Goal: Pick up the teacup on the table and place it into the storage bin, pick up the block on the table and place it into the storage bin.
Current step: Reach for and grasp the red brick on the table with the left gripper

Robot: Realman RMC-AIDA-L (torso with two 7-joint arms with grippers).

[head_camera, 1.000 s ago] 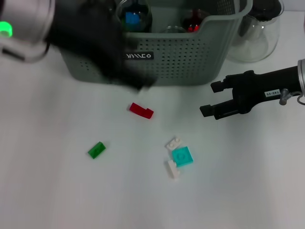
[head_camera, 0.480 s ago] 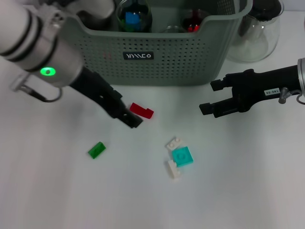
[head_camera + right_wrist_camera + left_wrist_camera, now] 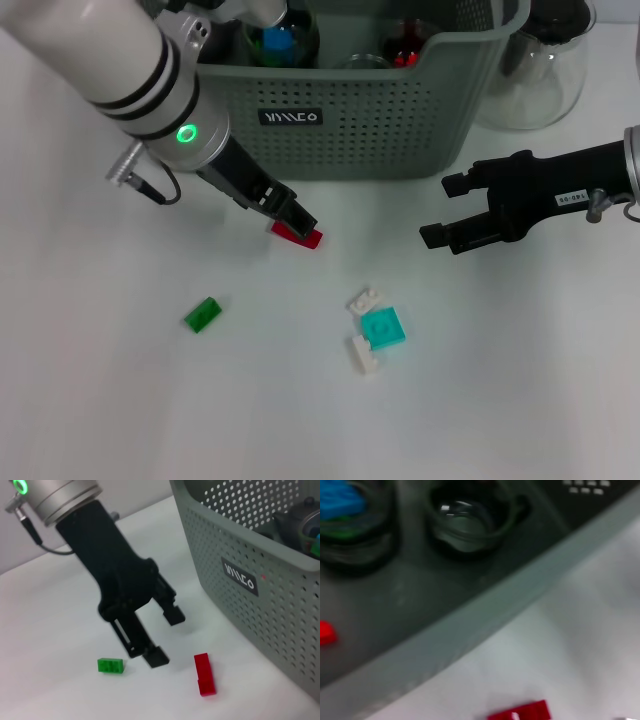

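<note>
Our left claw (image 3: 297, 218) hovered spread open just beside the red block (image 3: 298, 233) lying on the surface in front of the storage bin (image 3: 400, 120), its long axis along the bin wall, while our right claw (image 3: 446, 209), also open, waited farther off.

blocks (image 3: 378, 328) before storage bin (image 3: 400, 120)

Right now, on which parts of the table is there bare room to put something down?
Free: the table on the robot's left of the green block, and the near corner below the right gripper. Crowded: the storage bin front, where the left gripper meets the red block, and the teal-and-white blocks.
</note>
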